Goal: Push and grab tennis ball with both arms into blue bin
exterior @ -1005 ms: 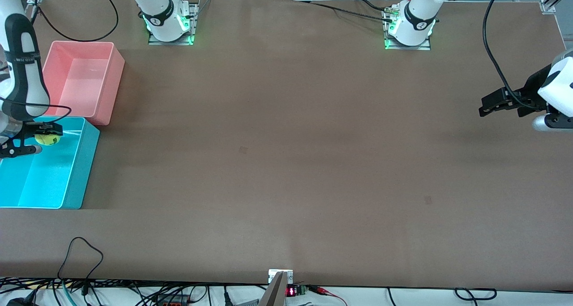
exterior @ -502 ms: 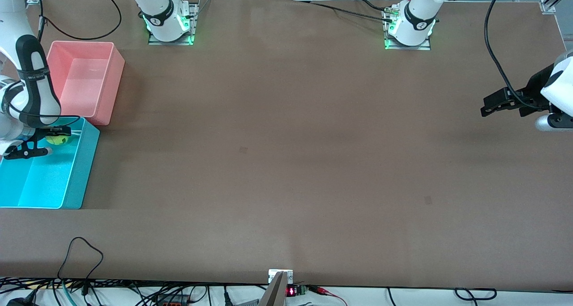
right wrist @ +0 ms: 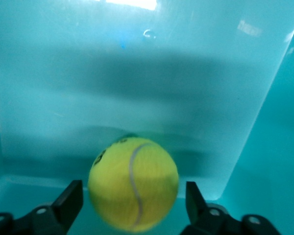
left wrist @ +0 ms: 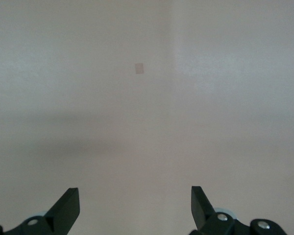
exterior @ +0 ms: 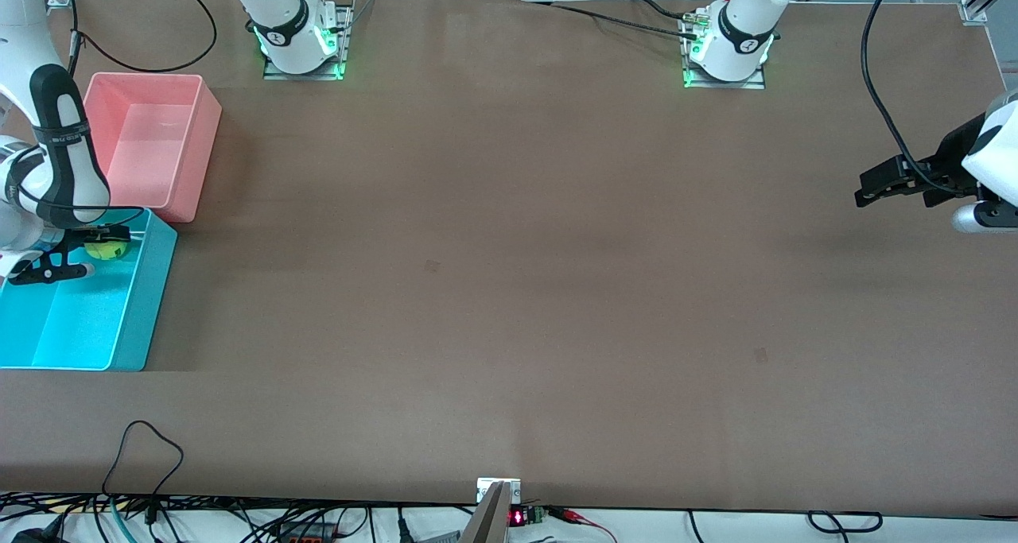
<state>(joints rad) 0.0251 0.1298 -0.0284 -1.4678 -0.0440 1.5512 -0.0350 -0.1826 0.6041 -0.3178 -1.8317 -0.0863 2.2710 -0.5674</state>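
Right gripper is being held over the blue bin, fingers spread wide and gripping nothing; the tennis ball is being seen loose between them, inside the bin. Left gripper, parted and empty, is being kept waiting over the table's left-arm end.

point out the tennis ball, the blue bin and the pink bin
tennis ball [right wrist: 133, 183], right wrist view, middle of the ball by its seam
blue bin [exterior: 159, 288], front view, outer side wall
pink bin [exterior: 208, 141], front view, outer side wall
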